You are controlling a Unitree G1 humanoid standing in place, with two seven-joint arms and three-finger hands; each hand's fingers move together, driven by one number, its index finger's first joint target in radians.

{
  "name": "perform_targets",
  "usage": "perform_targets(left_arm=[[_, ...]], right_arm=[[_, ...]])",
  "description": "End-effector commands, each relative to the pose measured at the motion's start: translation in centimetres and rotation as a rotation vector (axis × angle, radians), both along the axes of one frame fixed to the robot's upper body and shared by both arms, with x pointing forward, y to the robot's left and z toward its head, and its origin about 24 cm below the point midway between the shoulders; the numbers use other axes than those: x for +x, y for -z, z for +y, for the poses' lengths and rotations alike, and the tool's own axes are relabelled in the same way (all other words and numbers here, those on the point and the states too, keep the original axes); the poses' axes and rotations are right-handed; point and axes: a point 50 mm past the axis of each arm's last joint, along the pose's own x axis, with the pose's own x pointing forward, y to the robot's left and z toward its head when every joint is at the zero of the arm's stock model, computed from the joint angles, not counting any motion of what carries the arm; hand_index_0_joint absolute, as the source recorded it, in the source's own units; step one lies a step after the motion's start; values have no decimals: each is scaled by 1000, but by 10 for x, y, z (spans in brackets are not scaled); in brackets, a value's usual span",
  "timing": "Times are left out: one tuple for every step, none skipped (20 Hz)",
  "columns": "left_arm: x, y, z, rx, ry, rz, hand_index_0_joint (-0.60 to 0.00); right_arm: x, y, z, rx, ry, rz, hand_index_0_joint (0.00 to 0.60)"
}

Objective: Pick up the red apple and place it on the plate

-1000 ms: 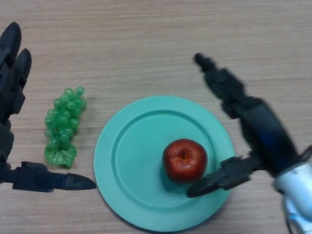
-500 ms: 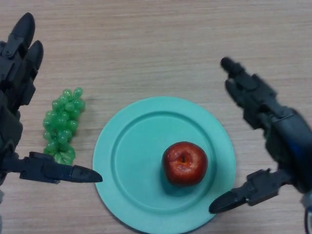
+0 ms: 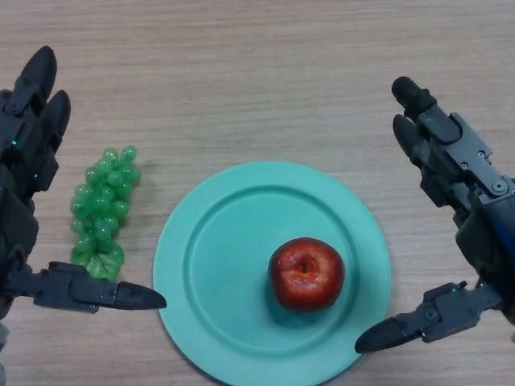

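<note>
The red apple [image 3: 306,273] sits stem-up on the teal plate [image 3: 217,257], right of the plate's middle. My right hand [image 3: 475,217] hovers off the plate's right edge, open, fingers straight and thumb pointing in toward the rim; nothing is between them and it is apart from the apple. At the view's left edge, my left hand [image 3: 24,177] is open too, its thumb stretched toward the plate's left rim.
A bunch of green grapes [image 3: 103,211] lies on the wooden table [image 3: 257,72] just left of the plate, between my left hand's fingers and thumb.
My right hand has drawn back to the right, off the plate. The apple stays on the plate. The left hand shifted slightly.
</note>
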Motion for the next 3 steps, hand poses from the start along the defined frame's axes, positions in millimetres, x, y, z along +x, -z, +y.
perform_targets(left_arm=[[-15, -31, 3, 72, -31, -216, 0], [-16, -31, 2, 72, -29, -215, 0], [-17, -31, 1, 77, -30, -223, 0]], right_arm=[[-11, -29, -4, 23, 4, -181, 0], [-11, -30, -3, 21, 2, -179, 0], [-12, -31, -2, 15, -2, -176, 0]])
